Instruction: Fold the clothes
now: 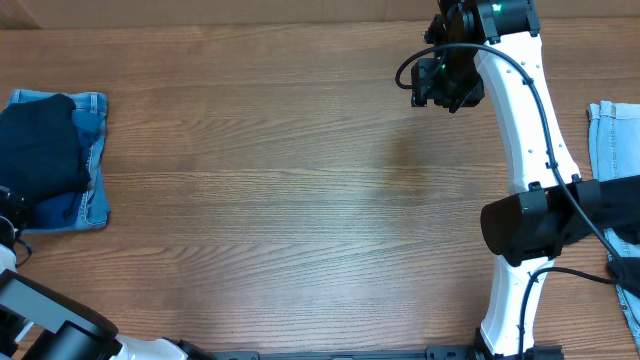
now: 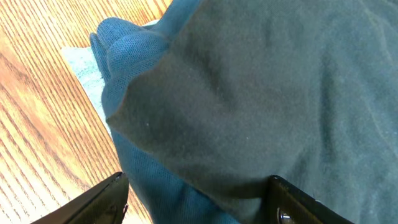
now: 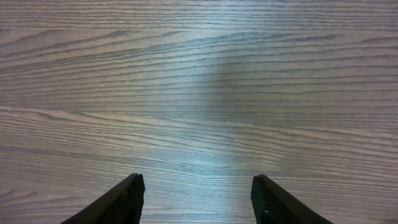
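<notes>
One folded, near-black navy garment (image 1: 38,145) sits at nine o'clock on the brown wooden counter (image 1: 280,200). It lies on top of a blue denim piece (image 1: 95,160), whose edges stick out on the garment's three and six o'clock sides. The garment looks soft, matte and plain, with rounded corners, and is far larger than a claw. The right claw (image 1: 447,85) on its white arm hangs near one o'clock, well apart from that pile. A strip of pale blue denim (image 1: 612,135) shows at three o'clock, at the frame edge.

From the left wrist, the left claw (image 2: 198,190) has its two black fingers (image 2: 106,202) spread wide, hovering just over the dark fabric. Nothing is pinched between them as far as I can tell. The faintly creased fabric fills the frame from twelve to five o'clock. It lies over a mid-blue knit cloth (image 2: 134,59) that bulges at ten o'clock.

From the right wrist, the fingers stand apart over bare wood and hold nothing.

The step, I judge, is taking hold of the folded garment on the pile. To do it well, hold the left fingers wide and lower them before closing, so no fingertip snags the top layer and drags the fold open. Move sideways only once clear, since such thin fabric probably catches easily.
</notes>
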Robot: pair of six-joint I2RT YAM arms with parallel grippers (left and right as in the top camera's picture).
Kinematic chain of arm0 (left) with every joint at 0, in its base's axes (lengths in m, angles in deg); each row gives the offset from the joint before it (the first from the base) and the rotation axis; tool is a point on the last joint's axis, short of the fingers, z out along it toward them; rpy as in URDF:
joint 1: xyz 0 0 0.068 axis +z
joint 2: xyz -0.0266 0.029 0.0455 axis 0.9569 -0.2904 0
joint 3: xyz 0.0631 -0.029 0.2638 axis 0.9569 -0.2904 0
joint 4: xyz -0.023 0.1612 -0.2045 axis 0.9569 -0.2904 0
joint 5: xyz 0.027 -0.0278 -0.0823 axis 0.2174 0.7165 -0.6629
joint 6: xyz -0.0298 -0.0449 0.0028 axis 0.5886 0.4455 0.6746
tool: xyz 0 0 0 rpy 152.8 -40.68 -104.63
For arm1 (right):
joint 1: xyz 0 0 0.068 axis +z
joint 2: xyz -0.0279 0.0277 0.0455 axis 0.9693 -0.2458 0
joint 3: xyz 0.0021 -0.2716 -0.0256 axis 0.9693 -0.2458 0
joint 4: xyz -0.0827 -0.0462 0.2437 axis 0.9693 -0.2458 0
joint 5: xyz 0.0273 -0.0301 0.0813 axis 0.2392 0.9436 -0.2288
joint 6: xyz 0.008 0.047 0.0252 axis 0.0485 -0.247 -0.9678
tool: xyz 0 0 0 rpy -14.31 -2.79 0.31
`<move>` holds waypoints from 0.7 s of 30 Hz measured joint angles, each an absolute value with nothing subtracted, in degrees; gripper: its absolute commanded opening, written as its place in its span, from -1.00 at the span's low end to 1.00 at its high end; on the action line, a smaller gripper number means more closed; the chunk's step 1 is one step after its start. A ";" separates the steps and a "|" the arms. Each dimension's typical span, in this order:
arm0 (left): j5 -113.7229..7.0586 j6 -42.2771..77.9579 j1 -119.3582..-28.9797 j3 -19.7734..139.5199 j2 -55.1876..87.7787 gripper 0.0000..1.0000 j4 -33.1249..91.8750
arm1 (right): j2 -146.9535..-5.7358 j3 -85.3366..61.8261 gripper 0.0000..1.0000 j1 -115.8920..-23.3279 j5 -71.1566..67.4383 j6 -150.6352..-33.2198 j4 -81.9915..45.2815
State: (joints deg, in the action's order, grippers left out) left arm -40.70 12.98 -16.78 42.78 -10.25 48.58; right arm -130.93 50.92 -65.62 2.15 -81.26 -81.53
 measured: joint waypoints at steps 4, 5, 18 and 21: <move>-42.34 12.96 -17.20 42.82 -10.60 0.18 51.22 | -130.93 50.92 0.18 -65.62 2.17 -81.96 -81.53; -42.73 12.98 -17.44 42.82 -10.60 0.12 51.29 | -130.93 50.92 0.19 -65.62 2.15 -82.11 -81.53; -45.31 12.89 -17.64 42.85 -10.60 -0.92 51.44 | -130.93 50.92 0.19 -65.62 2.17 -82.27 -81.53; -43.91 12.91 -17.64 43.00 -10.16 -0.92 48.10 | -130.93 50.92 0.19 -65.62 2.17 -82.31 -81.53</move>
State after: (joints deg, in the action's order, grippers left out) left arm -43.91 12.91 -17.64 43.00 -10.16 48.10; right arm -130.93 50.92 -65.62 2.17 -82.31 -81.53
